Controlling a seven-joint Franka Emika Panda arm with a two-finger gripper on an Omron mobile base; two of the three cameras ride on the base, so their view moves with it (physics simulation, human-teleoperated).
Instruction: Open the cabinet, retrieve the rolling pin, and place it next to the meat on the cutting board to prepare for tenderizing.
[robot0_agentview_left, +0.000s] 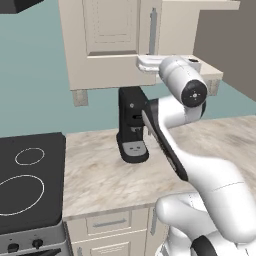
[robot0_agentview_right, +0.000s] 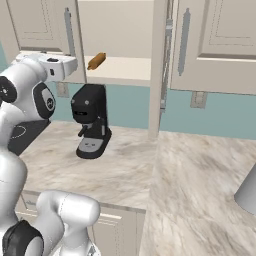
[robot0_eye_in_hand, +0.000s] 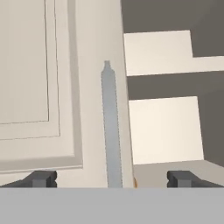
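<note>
The cabinet (robot0_agentview_right: 117, 30) hangs above the counter, its right door (robot0_agentview_right: 160, 65) swung out edge-on and its beige interior showing. The rolling pin (robot0_agentview_right: 96, 61), small and orange-brown, lies on the cabinet floor near the left side. The left door (robot0_agentview_left: 110, 30) stands shut, with a grey bar handle (robot0_eye_in_hand: 111, 131) along its inner edge. My gripper (robot0_eye_in_hand: 111, 178) is open at the lower end of that handle, one fingertip (robot0_eye_in_hand: 41, 178) on each side, not touching it. The hand (robot0_agentview_left: 147, 64) sits at the door's bottom corner. The cutting board and the meat are out of view.
A black coffee machine (robot0_agentview_left: 132, 130) stands on the marble counter (robot0_agentview_left: 100, 175) right under the cabinet. A dark stovetop (robot0_agentview_left: 27, 180) lies to the left. Another wall cabinet (robot0_agentview_right: 215, 35) hangs to the right. A grey vessel (robot0_agentview_right: 247, 192) sits at the far right edge.
</note>
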